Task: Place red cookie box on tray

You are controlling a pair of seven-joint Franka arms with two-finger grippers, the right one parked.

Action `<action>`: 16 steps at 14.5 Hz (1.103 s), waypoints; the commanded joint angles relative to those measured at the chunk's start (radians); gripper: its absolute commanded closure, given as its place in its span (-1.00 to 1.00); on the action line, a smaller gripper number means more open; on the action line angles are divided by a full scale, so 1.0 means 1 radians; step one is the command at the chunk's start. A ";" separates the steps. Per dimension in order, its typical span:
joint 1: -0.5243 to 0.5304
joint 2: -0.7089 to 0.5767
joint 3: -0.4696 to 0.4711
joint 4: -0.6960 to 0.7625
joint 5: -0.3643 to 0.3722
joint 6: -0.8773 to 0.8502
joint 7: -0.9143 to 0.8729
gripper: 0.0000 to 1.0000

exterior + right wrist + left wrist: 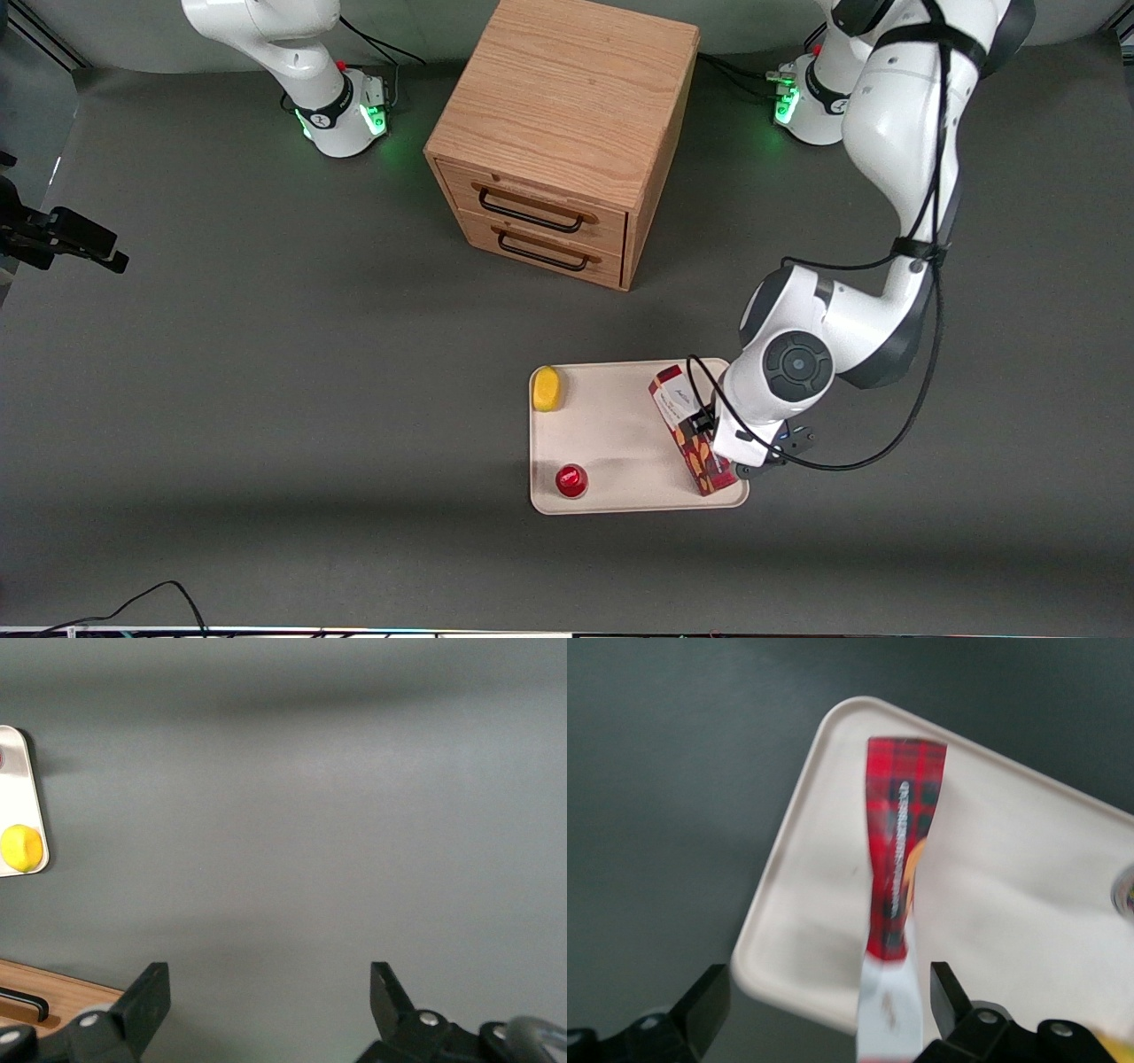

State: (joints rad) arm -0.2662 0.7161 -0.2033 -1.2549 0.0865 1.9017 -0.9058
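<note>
The red cookie box (689, 436) stands on its long narrow side on the tray (620, 434), along the tray's end toward the working arm. In the left wrist view the red cookie box (901, 859) runs away from the camera over the tray (992, 868), with its white end nearest. My gripper (830, 1001) is open and well above the box. One finger (946, 990) only looks close to the box in that view; the other finger (709, 999) stands well apart from it, over the dark table. In the front view the wrist hides most of the gripper (709, 425).
A yellow lemon-like object (547, 388) lies in the tray's corner farthest from the front camera, and a small round red object (571, 479) in the nearer corner. A wooden two-drawer cabinet (558, 133) stands farther back on the dark grey table.
</note>
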 commanded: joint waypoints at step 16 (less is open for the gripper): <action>0.071 -0.840 0.436 -0.597 -0.051 -0.247 0.998 -1.00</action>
State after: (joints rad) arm -0.1791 -0.0679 0.2197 -1.8082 0.0213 1.6398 0.0664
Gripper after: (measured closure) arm 0.000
